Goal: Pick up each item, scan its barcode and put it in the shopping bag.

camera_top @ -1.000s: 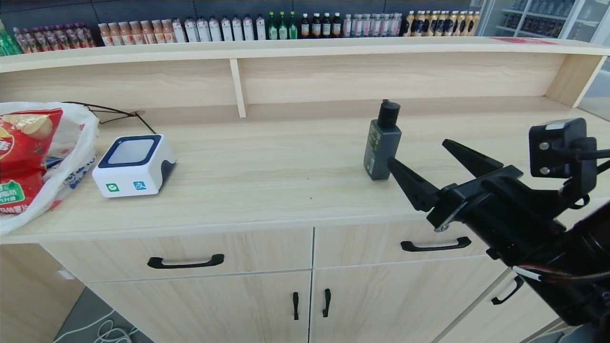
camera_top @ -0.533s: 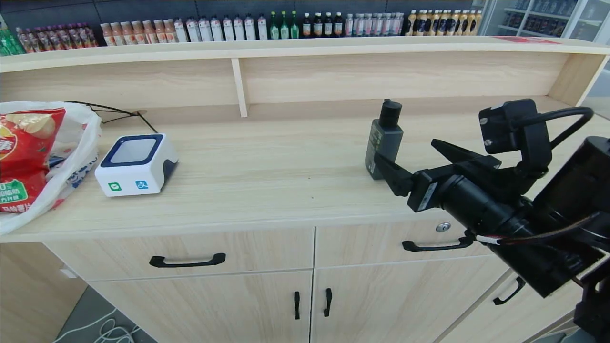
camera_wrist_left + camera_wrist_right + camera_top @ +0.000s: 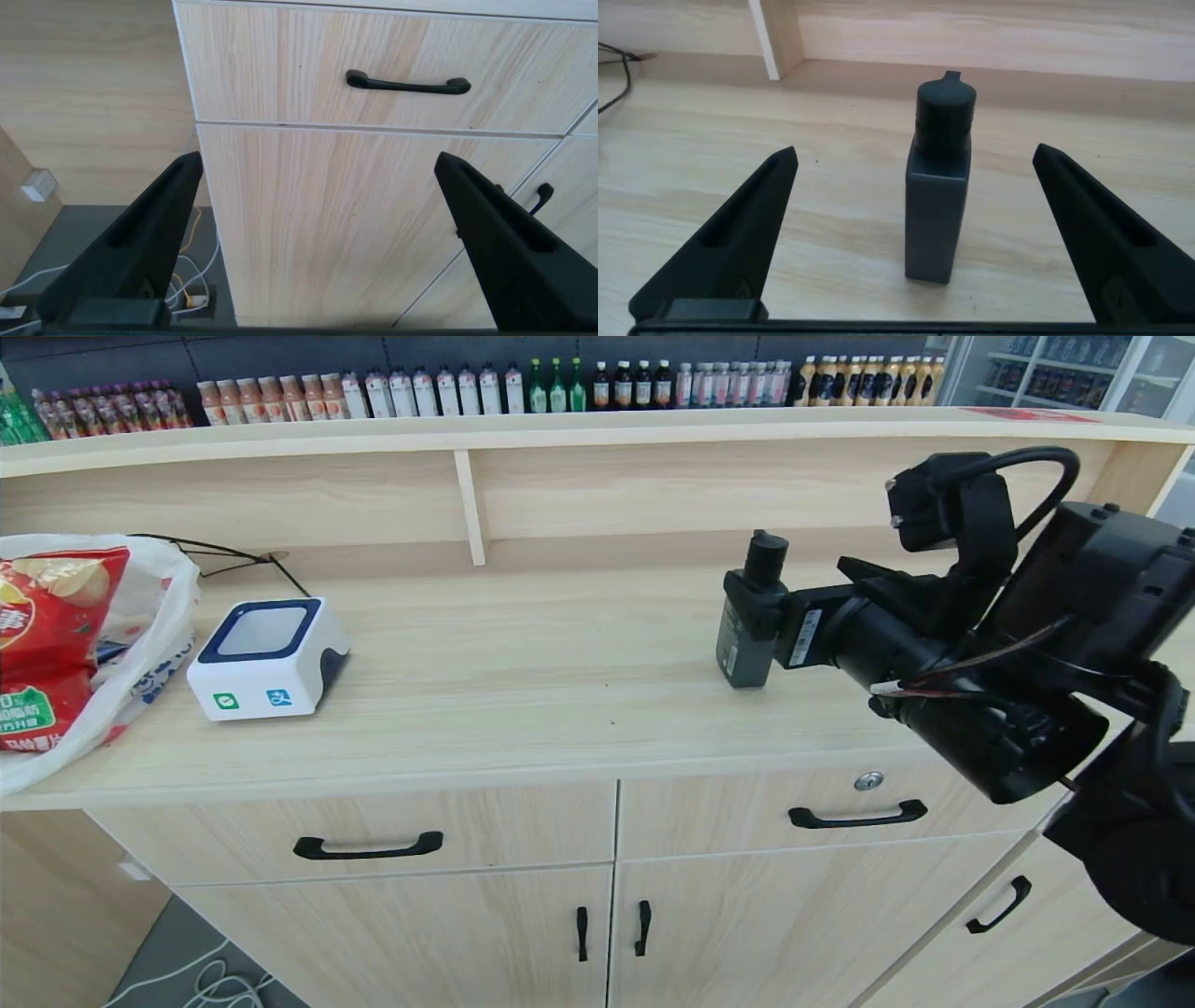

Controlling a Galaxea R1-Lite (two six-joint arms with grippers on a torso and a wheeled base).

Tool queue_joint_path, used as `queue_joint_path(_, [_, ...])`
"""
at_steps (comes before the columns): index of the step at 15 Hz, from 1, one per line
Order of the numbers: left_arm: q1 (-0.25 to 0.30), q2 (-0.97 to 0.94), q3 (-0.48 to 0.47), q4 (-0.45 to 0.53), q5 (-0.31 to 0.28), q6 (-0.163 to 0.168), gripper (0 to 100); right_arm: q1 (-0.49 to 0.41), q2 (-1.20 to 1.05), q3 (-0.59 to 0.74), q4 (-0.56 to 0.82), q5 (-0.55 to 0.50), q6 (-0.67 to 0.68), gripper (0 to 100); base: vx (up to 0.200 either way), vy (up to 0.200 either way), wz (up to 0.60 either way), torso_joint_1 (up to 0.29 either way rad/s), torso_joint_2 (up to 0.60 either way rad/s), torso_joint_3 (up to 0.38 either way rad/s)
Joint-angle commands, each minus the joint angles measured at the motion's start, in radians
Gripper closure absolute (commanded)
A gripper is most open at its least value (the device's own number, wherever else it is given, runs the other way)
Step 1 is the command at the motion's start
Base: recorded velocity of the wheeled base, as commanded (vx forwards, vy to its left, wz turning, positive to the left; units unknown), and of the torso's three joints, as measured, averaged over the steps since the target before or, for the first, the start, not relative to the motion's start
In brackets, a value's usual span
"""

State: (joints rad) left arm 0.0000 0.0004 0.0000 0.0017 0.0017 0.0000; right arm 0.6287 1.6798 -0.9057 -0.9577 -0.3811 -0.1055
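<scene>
The white plastic shopping bag (image 3: 168,607) is cut off by the head view's left edge; the dark grey bottle (image 3: 742,653) is partly covered by the right end effector (image 3: 789,583).

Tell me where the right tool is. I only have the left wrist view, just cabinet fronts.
Observer: The right tool is open, with the dark bottle between its fingers.
Operator: Bottle upright?
Observer: Yes, standing upright on the counter.
Operator: Anything bagged?
Observer: A red chip packet sits in the shopping bag at the counter's left end.
</scene>
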Motion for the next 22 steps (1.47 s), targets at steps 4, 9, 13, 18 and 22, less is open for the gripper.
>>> queue_joint_path(4, [0.000,0.000,0.000,0.000,0.000,0.000,0,-0.049,0.141,-0.107,-0.001,-0.007,0.010,0,0.000,0.000,0.00,0.000,0.00,0.000])
queue_joint_path(9, [0.000,0.000,0.000,0.000,0.000,0.000,0,-0.050,0.198,-0.162,-0.007,-0.007,0.010,0,0.000,0.000,0.00,0.000,0.00,0.000])
queue_joint_path(13, [0.000,0.000,0.000,0.000,0.000,0.000,0,-0.060,0.224,-0.157,-0.009,-0.007,0.038,0,0.000,0.000,0.00,0.000,0.00,0.000])
queue_joint_path(18, [0.000,0.000,0.000,0.000,0.000,0.000,0,-0.067,0.253,-0.170,-0.009,-0.007,0.058,0,0.000,0.000,0.00,0.000,0.00,0.000])
queue_joint_path(22, [0.000,0.000,0.000,0.000,0.000,0.000,0,-0.075,0.267,-0.171,-0.009,-0.005,0.070,0,0.000,0.000,0.00,0.000,0.00,0.000])
